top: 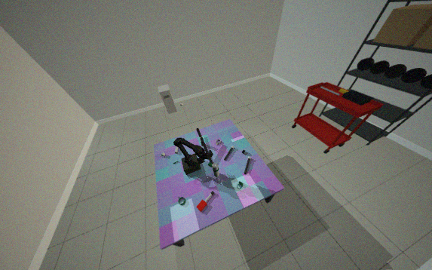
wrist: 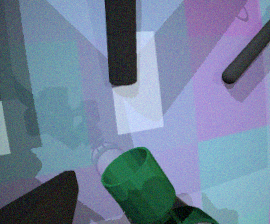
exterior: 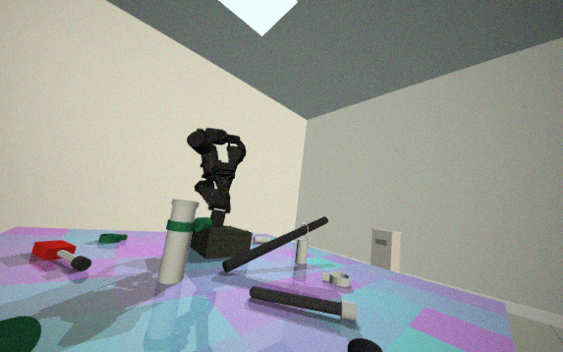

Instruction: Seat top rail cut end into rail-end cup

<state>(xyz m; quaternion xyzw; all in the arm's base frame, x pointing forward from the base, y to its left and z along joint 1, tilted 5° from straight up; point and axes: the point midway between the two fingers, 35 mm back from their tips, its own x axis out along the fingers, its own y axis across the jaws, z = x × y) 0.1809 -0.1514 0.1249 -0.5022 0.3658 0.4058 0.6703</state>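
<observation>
The dark rail (top: 203,140) (exterior: 275,245) (wrist: 122,45) slopes through the loop (exterior: 306,230) above the small post (exterior: 302,252). Its low end is close to the table, lower than the cup and outside it. The big pale post (top: 216,171) (exterior: 174,253) stands with its green brace band (exterior: 180,225) high, a little below the post cap (exterior: 185,202). The green rail-end cup (exterior: 203,224) (wrist: 138,185) hangs on the band, its mouth toward the rail with a gap between. My gripper (wrist: 179,170) is open and empty, fingers wide apart, above the cup. Its fingertips are unclear in the top and exterior views.
A red-headed tool (top: 202,205) (exterior: 53,250) and a green fitting (exterior: 111,238) lie on the table. A dark tube with a pale end (exterior: 295,301), another tube (top: 247,165) and a pale ring clamp (exterior: 338,279) lie on the other side. The arm's base (top: 191,165) (exterior: 221,242) is behind the post.
</observation>
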